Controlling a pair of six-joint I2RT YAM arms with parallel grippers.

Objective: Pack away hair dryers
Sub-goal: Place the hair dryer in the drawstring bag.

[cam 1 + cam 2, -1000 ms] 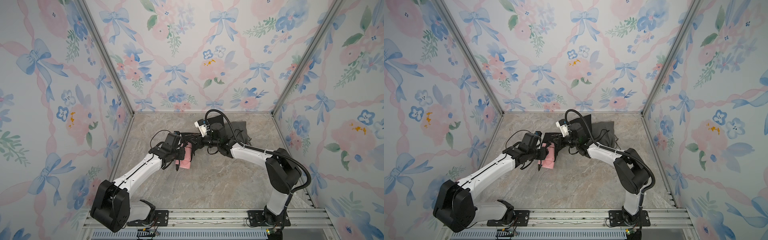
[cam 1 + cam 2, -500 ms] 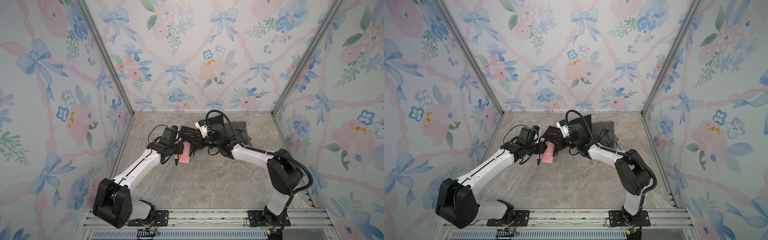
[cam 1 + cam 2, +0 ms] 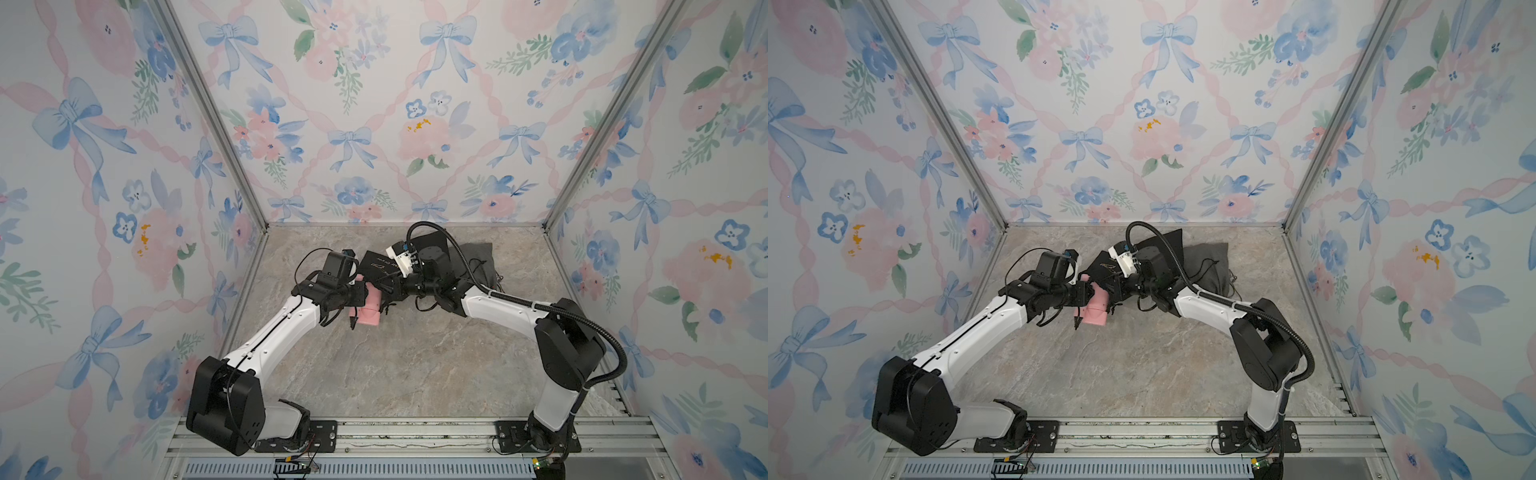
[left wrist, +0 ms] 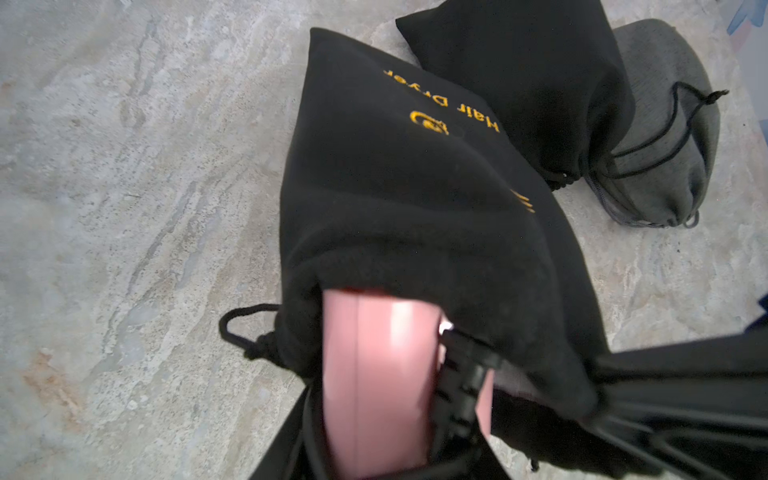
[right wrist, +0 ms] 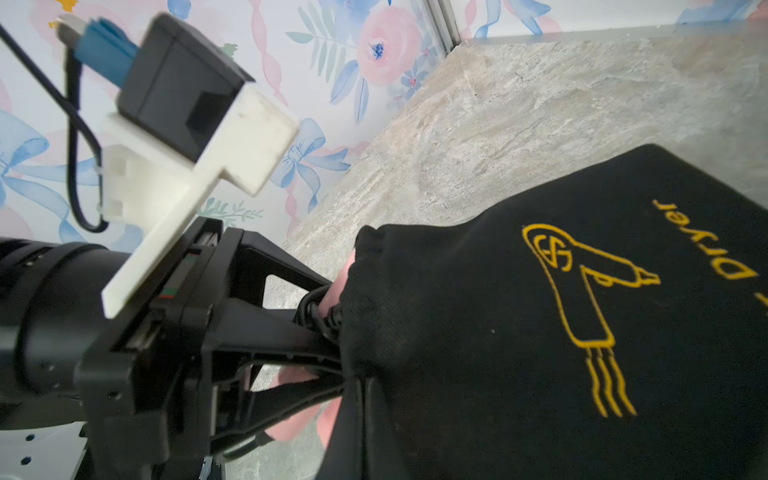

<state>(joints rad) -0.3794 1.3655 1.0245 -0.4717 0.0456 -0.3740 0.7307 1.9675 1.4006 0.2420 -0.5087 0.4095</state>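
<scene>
holding, left pincer: clamped across the pink plastic hair dryer to push it in.
dryer: far end inside the black velvet drawstring pouch with gold lettering, near end out over the marbled counter.
right pincer: closed on that pouch's hem, lifting the mouth open.
far: second black cloth pouch and grey cloth pouch, cinched, probably packed.

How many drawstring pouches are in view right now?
3. A black lettered pouch, its mouth around the pink hair dryer; a plain black pouch beside it; a grey pouch lying against that one. Others could be hidden under the arms.
</scene>
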